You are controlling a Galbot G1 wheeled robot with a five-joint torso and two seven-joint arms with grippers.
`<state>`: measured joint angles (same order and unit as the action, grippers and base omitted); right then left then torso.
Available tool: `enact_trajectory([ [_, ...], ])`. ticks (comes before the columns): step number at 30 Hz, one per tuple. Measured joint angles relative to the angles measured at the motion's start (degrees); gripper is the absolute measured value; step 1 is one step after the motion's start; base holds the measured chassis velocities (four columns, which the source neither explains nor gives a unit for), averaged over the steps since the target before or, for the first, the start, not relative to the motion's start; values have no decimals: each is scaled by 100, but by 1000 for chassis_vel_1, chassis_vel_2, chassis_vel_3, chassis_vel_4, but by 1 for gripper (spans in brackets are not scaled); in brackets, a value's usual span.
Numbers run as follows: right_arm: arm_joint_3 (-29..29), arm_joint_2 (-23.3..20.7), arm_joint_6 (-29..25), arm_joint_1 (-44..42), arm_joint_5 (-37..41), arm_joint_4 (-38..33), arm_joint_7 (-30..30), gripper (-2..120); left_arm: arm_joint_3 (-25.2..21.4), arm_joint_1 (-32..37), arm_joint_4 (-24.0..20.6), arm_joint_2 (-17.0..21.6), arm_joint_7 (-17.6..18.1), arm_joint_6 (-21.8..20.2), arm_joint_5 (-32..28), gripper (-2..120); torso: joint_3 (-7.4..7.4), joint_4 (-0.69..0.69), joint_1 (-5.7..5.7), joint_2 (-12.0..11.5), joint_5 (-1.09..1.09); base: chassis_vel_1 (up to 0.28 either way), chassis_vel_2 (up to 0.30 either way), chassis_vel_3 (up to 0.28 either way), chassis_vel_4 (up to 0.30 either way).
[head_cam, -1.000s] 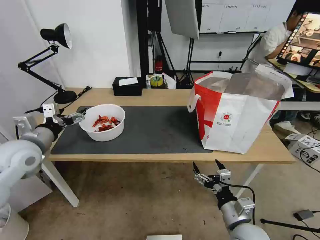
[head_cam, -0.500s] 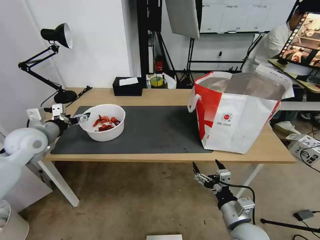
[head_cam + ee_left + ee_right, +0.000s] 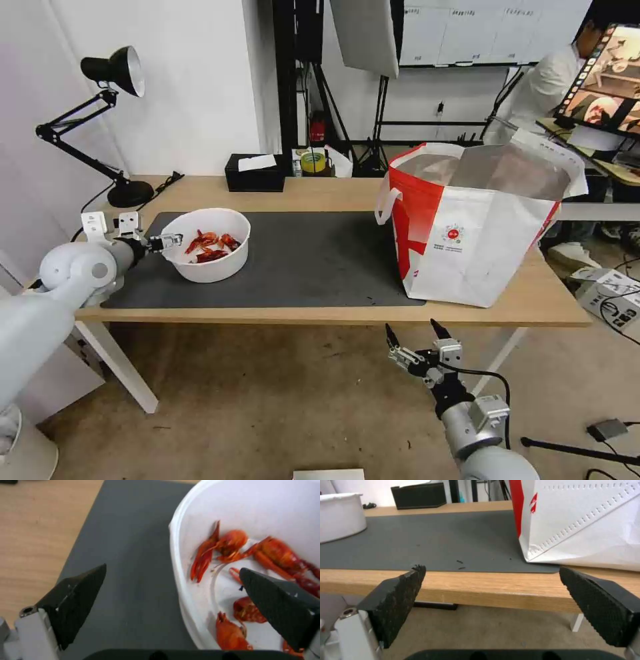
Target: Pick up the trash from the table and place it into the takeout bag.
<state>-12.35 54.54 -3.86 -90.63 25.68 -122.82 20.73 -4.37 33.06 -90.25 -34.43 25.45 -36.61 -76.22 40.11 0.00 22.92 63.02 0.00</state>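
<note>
One left gripper (image 3: 173,580) finger hides bowl (image 3: 186,555) shells (image 3: 230,547).

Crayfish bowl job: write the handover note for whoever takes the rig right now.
Left pincer: open, straddling the near-left rim of the white bowl of crayfish shells, one finger inside, one outside over the dark mat. Not yet closed.
Right pincer: open, parked below the table edge in front of the takeout bag.
Bowl stands on the mat's left end; the bag stands open at the table's right end.
Done: approach to the bowl.
Left: grip, lift, carry to the bag, drop in.
</note>
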Motion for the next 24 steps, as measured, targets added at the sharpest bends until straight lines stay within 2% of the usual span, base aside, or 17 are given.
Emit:
enact_trajectory([
  [2, 0, 0, 0, 0, 0, 0, 0, 100, 21, -76, 43, -38, 65, -96, -95, 100, 0, 0, 0, 0, 0, 0, 0, 0, 0],
  [4, 0, 0, 0, 0, 0, 0, 0, 100, 75, -235, 115, -112, 313, -307, -389, 100, 0, 0, 0, 1, 1, 0, 0, 0, 0],
  [12, 0, 0, 0, 0, 0, 0, 0, 100, 178, -452, 209, -207, 772, -540, -860, 100, 0, 0, 0, 0, 1, 0, 0, 0, 0],
  [14, 0, 0, 0, 1, 0, 0, 0, 100, 209, -574, 276, -268, 1280, -581, -1379, 100, 0, -1, 0, 0, 1, 0, 0, 0, 0],
  [15, 0, 0, 0, 1, 0, 0, 0, 100, 223, -602, 307, -274, 1346, -582, -1456, 100, 0, -1, 0, 0, 1, 0, 0, 0, 0],
  [24, 0, 0, 0, 0, 0, 0, 0, 100, 265, -693, 352, -300, 1482, -580, -1767, 93, 0, -1, 0, 0, 0, 0, 0, 0, 0],
])
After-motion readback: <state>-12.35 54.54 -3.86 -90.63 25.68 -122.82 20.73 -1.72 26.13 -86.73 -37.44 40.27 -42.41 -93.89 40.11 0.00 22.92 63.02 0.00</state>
